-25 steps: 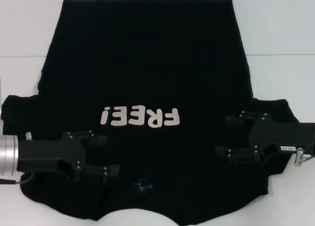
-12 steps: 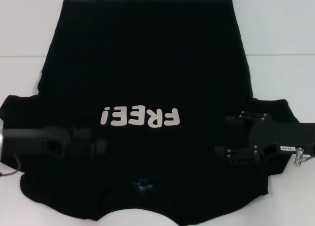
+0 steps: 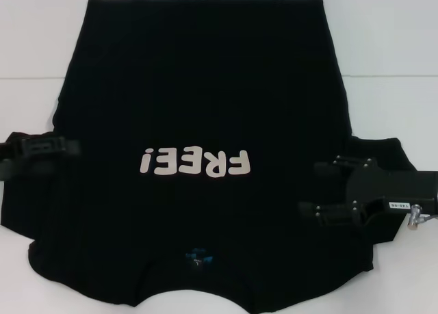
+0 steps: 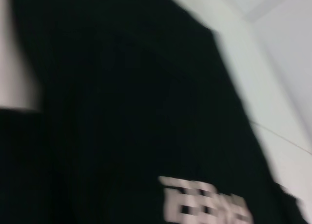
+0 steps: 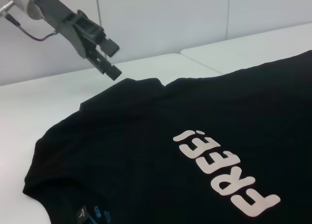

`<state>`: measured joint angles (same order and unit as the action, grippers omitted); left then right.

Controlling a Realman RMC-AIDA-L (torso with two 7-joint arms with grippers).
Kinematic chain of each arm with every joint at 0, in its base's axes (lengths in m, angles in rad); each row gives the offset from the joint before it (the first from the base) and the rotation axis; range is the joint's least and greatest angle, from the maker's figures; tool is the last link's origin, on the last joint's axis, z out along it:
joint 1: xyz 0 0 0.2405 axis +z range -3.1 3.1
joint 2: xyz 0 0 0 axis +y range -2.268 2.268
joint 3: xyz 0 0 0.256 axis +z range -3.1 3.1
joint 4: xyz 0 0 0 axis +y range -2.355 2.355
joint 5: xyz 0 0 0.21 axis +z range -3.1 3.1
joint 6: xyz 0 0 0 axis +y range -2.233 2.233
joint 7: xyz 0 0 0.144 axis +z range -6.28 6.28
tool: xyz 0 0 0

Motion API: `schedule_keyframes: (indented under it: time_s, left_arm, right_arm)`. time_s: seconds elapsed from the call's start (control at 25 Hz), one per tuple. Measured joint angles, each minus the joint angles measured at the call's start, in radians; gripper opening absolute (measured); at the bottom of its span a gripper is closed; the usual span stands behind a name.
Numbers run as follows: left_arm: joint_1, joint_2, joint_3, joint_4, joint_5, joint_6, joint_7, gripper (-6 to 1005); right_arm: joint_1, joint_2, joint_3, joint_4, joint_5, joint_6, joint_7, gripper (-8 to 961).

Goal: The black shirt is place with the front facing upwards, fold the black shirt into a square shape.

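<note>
Black shirt [image 3: 198, 95]: flat on bench [image 3: 390, 40], print up for folding. My left tool [image 3: 58, 150] open above its sleeve; right tool [image 3: 328, 191] open over opposite sleeve.

Overhead head view, 2 low wrist views, shared black shirt [image 3: 198, 88].

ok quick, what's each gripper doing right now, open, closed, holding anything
Left gripper: open, holding nothing, raised above the left sleeve of the black shirt.
Right gripper: open, holding nothing, over the shirt's right sleeve area.
</note>
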<state>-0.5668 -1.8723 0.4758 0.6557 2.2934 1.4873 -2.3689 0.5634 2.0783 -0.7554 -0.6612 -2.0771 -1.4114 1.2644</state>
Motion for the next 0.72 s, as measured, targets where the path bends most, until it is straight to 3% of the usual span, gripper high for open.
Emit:
schedule_keyframes:
  time_s: [0.28,0.72]
  left_arm:
    - [-0.01,0.019,-0.005,0.015,0.111,-0.119,-0.161,918]
    - [-0.022,0.027,-0.012,0.032,0.22,-0.199,-0.2,909]
  right_arm:
    - [0.0,0.002,0.0,0.0,0.0,0.012,0.006,926]
    - [0.004,0.005,-0.004,0.0,0.0,0.04,0.021,926]
